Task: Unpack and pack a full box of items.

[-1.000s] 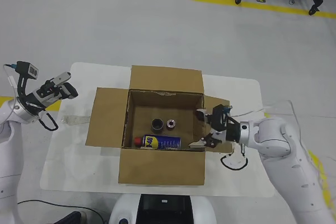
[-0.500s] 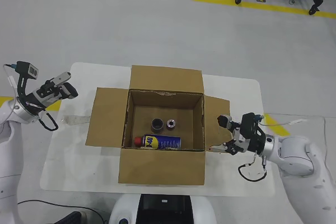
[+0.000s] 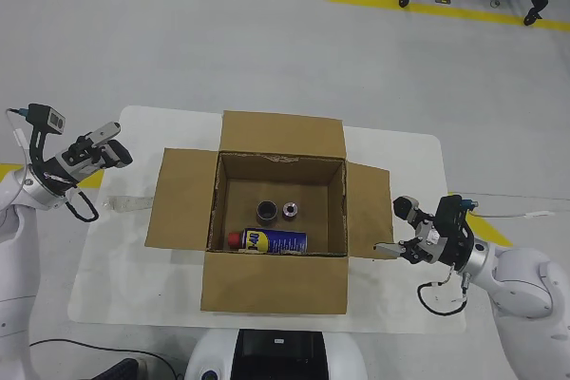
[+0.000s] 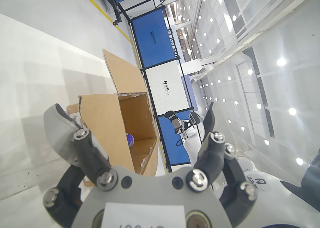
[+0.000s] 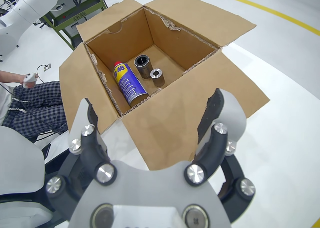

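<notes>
Bright, even light throughout, cast by rows of round ceiling lamps (image 4: 281, 61) that show in the left wrist view, several flaring into white haloes; the white table (image 3: 408, 161) throws the light back strongly and nearly merges with the pale floor along its far edge; shadows are soft and faint; the cardboard box (image 3: 283, 133) is darker inside, its walls shading the bottom, where the spray can (image 5: 130, 84) carries a pale sheen; both wrist views bend straight lines toward their edges, as a wide lens does.

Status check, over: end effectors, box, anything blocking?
Left end effector open, at left edge of table; right end effector open, beside right flap of box. Box open: spray can, two metal cylinders inside. Opening unobstructed.
</notes>
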Robot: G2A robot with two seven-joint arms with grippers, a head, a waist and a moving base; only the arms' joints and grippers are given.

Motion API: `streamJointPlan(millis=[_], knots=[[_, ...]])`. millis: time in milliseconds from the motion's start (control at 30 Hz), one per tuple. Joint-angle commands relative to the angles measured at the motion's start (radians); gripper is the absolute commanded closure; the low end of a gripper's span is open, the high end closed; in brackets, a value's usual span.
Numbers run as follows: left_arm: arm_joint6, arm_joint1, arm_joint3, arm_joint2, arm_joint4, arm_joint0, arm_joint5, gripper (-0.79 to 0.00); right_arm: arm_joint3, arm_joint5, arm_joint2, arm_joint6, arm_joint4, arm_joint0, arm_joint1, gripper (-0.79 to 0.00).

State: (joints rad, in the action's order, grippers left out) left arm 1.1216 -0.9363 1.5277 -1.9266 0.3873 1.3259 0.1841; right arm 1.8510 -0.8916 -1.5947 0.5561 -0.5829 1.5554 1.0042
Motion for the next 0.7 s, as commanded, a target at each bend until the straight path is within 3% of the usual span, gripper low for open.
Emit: streamJointPlan(millis=[0, 667], knots=[[0.000, 0.000, 0.000, 0.000, 0.000, 0.000, 0.000, -0.785, 0.000, 0.000, 0.000, 0.000, 0.000, 0.000, 0.000, -0.785], [-0.009, 0.000, 0.001, -0.001, -0.002, 0.001, 0.002, -0.785, 0.000, 0.000, 0.000, 0.000, 0.000, 0.000, 0.000, -0.785]])
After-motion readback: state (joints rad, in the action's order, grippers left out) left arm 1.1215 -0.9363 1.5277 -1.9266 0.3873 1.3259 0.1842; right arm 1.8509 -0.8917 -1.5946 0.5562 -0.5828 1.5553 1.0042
